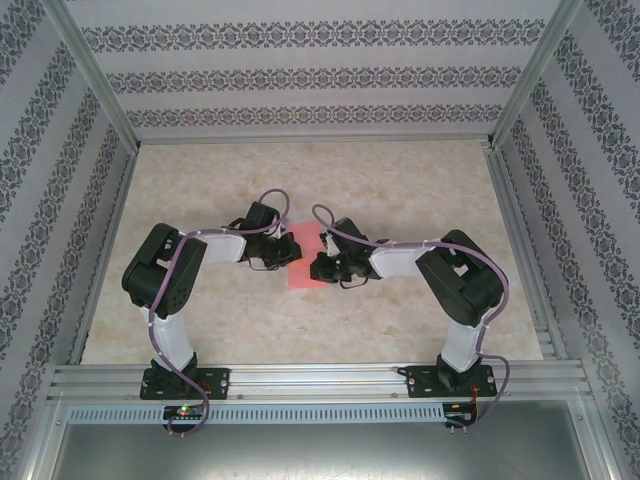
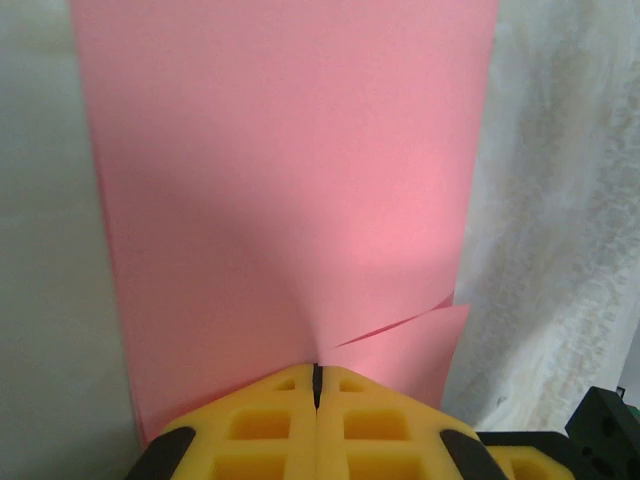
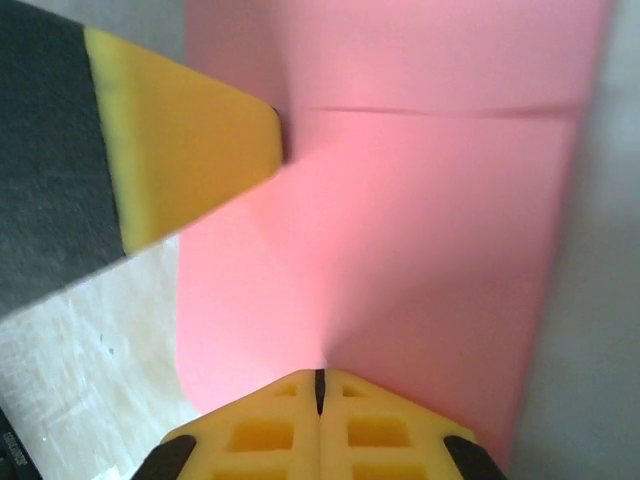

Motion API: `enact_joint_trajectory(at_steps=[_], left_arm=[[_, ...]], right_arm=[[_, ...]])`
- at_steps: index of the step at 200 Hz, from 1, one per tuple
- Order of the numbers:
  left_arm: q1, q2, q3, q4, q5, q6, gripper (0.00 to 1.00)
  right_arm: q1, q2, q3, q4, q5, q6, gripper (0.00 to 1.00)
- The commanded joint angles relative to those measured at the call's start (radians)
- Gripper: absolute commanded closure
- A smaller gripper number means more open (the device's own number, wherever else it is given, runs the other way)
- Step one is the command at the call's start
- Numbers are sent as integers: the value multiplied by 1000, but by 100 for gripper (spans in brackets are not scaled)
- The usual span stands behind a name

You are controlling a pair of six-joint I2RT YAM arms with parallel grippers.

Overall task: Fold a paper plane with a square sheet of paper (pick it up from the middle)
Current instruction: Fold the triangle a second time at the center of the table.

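Damask-striped walls, marbled beige tabletop.

Lab test cell w/ alu frame, patterned walls (wallpaper-like), marbled tabletop.

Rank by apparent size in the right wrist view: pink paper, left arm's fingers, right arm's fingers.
1. pink paper
2. left fingers, close to the camera
3. right fingers, cropped by the frame's edge, so second versus third is unsure
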Motion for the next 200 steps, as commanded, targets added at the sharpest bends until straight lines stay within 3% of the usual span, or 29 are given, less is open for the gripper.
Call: enact_joint_trajectory(at_steps=[1, 38, 83, 146, 200], left_arm=[[-6, 63, -60, -168, -121, 5, 100], [-6, 57, -53, -174, -118, 14, 100], [-7, 47, -40, -159, -92, 28, 100], [-6, 37, -22, -151, -54, 46, 100], [-6, 38, -22, -174, -66, 53, 100]], right_arm=[[-4, -4, -141, -117, -12, 27, 100], [-24, -82, -219, -94, -19, 28, 100], [-48, -201, -156, -89, -24, 7, 100], [-29, 20, 95, -48, -77, 20, 100], [-35, 92, 106, -67, -53, 32, 100]])
